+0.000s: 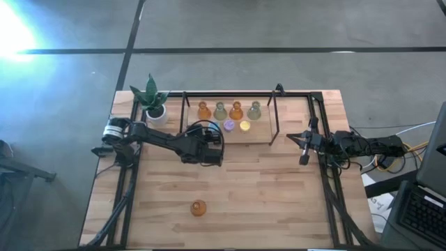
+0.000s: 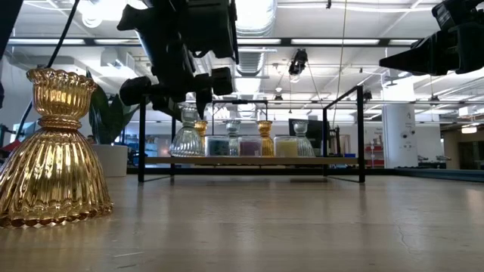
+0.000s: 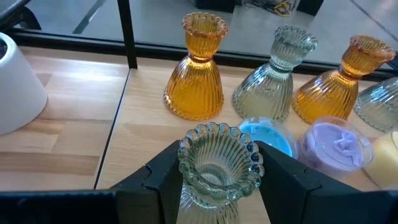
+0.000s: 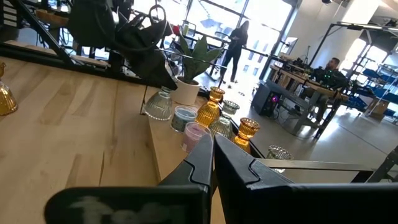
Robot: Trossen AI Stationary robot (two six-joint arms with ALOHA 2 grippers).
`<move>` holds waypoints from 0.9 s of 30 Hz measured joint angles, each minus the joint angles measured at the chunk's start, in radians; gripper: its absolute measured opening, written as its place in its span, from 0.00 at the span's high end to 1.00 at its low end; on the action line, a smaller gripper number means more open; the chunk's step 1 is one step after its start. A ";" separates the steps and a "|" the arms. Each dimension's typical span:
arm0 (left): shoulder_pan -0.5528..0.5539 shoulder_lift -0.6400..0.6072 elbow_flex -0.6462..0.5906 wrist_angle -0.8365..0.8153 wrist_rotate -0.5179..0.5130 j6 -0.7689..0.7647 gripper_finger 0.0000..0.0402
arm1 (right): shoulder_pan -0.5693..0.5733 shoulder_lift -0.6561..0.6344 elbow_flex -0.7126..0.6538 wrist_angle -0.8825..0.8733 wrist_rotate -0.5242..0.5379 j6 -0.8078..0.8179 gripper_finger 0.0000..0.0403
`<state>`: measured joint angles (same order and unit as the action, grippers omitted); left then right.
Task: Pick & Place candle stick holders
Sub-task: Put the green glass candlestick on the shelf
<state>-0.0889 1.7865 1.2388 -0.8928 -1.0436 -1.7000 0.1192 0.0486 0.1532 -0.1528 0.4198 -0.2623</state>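
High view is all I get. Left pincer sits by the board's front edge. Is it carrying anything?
Observer: Yes. The left wrist view shows the left pincer shut on a clear ribbed candle stick holder, gripped just below its beaded rim.
Operator: Lone amber holder near the front: upright or tipped?
Observer: Upright in the low view, with its wide base flat on the table.
Operator: Right pincer?
Observer: Its own wrist view shows the right pincer shut with nothing between the fingers.
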 joint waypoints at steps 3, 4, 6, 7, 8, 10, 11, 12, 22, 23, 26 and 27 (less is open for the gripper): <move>0.003 0.006 0.000 -0.008 -0.007 -0.001 0.57 | 0.000 0.000 0.000 0.000 0.000 0.000 0.98; 0.005 0.008 0.000 -0.013 -0.011 -0.001 0.57 | 0.000 0.000 0.000 0.000 0.000 0.000 0.98; 0.009 0.008 0.000 -0.017 -0.012 -0.001 0.57 | 0.000 0.000 0.000 0.000 0.000 0.000 0.98; 0.011 0.008 0.000 -0.019 -0.012 -0.001 0.57 | 0.000 0.000 0.000 0.000 0.000 0.000 0.98; 0.012 0.008 0.000 -0.022 -0.012 -0.001 0.57 | 0.000 0.000 0.000 0.000 0.000 0.000 0.98; 0.014 0.008 0.000 -0.024 -0.012 -0.001 0.57 | 0.000 0.000 0.000 0.000 0.000 0.000 0.98; 0.015 0.008 0.000 -0.024 -0.012 -0.001 0.57 | 0.000 0.000 0.000 0.000 0.000 0.000 0.98; 0.015 0.008 0.000 -0.024 -0.012 -0.001 0.57 | 0.000 0.000 0.000 0.000 0.000 0.000 0.98; 0.015 0.008 0.000 -0.023 -0.011 -0.001 0.52 | 0.000 0.000 0.000 0.000 0.000 0.000 0.98; 0.015 0.008 0.000 -0.022 -0.010 -0.001 0.51 | 0.000 0.000 0.000 0.000 0.000 0.000 0.98; 0.016 0.008 0.000 -0.020 -0.010 -0.001 0.48 | 0.000 0.000 0.000 0.000 0.000 0.000 0.98; 0.015 0.008 0.000 -0.021 -0.010 -0.001 0.47 | 0.000 0.000 0.000 0.000 0.000 0.000 0.98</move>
<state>-0.0734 1.7947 1.2388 -0.9134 -1.0538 -1.7008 0.1192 0.0486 0.1532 -0.1528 0.4198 -0.2624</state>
